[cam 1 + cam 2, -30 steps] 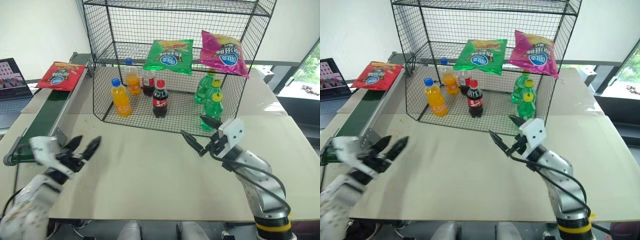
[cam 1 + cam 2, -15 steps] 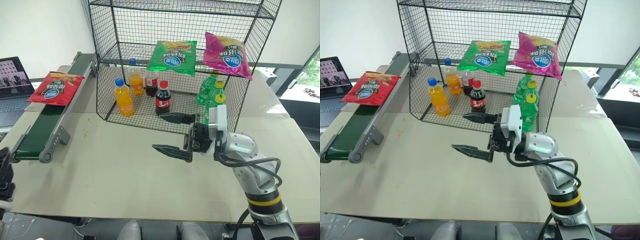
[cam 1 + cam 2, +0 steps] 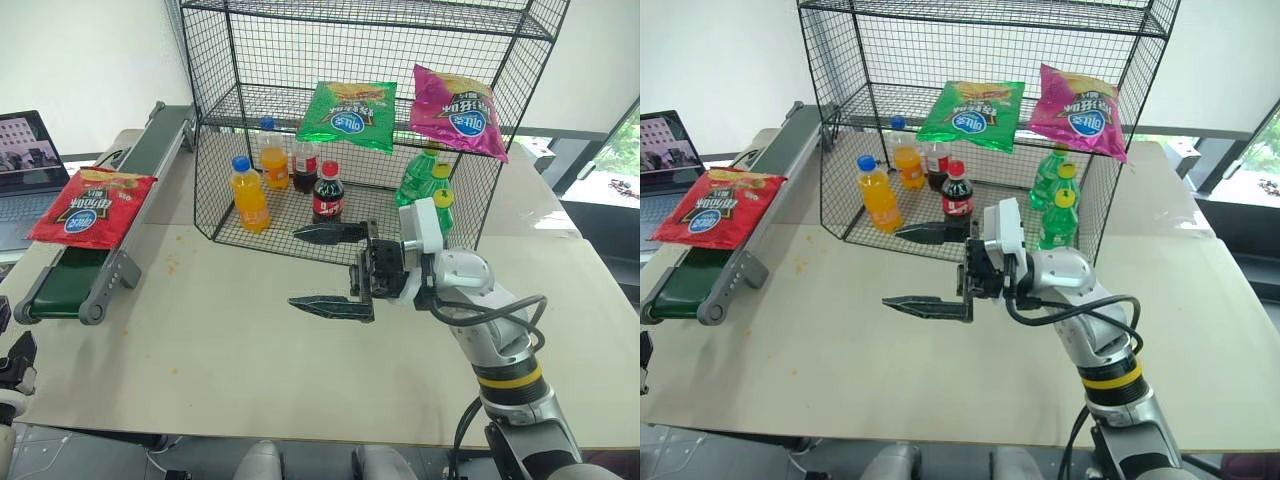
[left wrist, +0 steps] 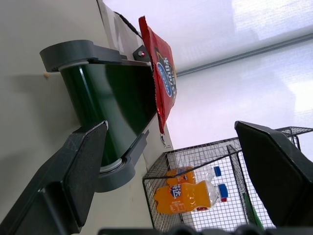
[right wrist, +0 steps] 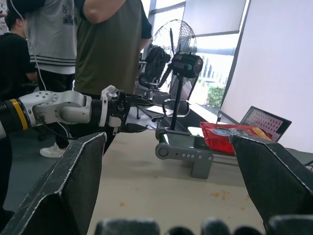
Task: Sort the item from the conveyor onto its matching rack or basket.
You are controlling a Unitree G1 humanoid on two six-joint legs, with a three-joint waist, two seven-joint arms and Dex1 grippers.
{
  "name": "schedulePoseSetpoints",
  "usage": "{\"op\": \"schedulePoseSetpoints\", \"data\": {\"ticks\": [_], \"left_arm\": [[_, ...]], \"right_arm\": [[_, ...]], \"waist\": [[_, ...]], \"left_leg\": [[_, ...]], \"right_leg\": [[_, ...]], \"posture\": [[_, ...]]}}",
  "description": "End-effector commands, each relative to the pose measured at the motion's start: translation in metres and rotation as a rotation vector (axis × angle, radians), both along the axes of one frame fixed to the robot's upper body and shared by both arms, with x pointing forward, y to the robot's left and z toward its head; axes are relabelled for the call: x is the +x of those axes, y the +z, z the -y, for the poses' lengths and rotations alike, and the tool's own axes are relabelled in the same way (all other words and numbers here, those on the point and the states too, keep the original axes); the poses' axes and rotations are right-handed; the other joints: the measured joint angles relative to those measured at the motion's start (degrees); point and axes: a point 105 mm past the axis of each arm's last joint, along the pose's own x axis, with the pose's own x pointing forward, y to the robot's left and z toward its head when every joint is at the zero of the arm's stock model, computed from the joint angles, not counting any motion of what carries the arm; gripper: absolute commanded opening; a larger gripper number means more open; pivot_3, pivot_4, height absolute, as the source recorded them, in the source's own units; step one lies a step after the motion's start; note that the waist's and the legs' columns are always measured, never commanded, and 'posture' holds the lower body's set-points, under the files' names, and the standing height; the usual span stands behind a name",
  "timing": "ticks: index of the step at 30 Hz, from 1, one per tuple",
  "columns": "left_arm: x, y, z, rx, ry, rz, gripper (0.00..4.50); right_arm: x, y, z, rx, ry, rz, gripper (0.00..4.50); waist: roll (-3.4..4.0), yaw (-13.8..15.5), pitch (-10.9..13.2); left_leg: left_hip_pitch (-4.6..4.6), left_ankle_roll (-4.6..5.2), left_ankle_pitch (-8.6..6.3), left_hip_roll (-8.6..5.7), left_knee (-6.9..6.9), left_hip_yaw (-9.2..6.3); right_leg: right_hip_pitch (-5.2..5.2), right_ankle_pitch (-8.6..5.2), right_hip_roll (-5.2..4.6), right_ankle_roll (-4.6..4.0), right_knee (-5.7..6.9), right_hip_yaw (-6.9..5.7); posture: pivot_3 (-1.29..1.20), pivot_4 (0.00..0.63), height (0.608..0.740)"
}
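Carried along the conveyor (image 3: 90,275) since a second ago, the red chip bag (image 3: 82,205) is now being seen nearer the belt's near end, overhanging the outer rail on the laptop side. Over the same second the right gripper (image 3: 328,268) has been swung across from in front of the green bottles (image 3: 424,188) so that its fingers (image 3: 325,305) are pointing toward the conveyor side; the left arm has been drawn back to the picture's lower left corner, where it is being cut off by the frame edge.

The right fingers are being held released, spread wide with nothing between them, one above the other over bare tabletop (image 3: 250,350), just in front of the rack (image 3: 370,120). The chip bag is lying well beyond their tips, across open tabletop. In the right wrist view the bag (image 5: 227,136) is being seen between the two fingers, atop the conveyor's end (image 5: 183,149), and the left gripper (image 5: 132,115) is being shown beside that end with people standing behind it.

In the left wrist view the left fingers (image 4: 73,181) are being held released and wide apart; the conveyor's end roller (image 4: 105,105) is lying just past them, and the bag (image 4: 161,73) is being seen at a slant, so its print is hard to make out. An orange bottle (image 4: 183,196) is being shown through the rack mesh between the fingers.

On the rack, a green bag (image 3: 348,112) and a pink bag (image 3: 458,110) are resting on the middle tier; the orange and cola bottles (image 3: 327,193) below are being partly veiled by wire.
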Motion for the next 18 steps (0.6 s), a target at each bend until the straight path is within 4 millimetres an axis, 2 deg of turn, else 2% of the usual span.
{"op": "schedulePoseSetpoints", "data": {"ticks": [1,18], "left_arm": [[0.000,0.007,-0.003,0.016,-0.001,0.016,4.44],[0.002,0.002,-0.014,0.046,0.006,-0.002,4.44]], "right_arm": [[-0.004,0.012,0.000,0.027,0.005,0.061,4.50],[-0.003,0.016,0.003,0.035,-0.024,0.065,4.50]], "waist": [[0.00,0.00,0.00],[0.00,0.19,0.00]], "left_leg": [[-0.01,0.00,0.00,0.00,0.00,0.00],[-0.05,-0.01,0.00,0.00,0.00,0.06]], "right_leg": [[-0.01,0.00,0.00,0.00,0.00,0.00],[-0.07,-0.01,-0.01,-0.01,-0.02,0.02]], "posture": [[0.00,0.150,0.740],[0.00,0.150,0.740]]}}
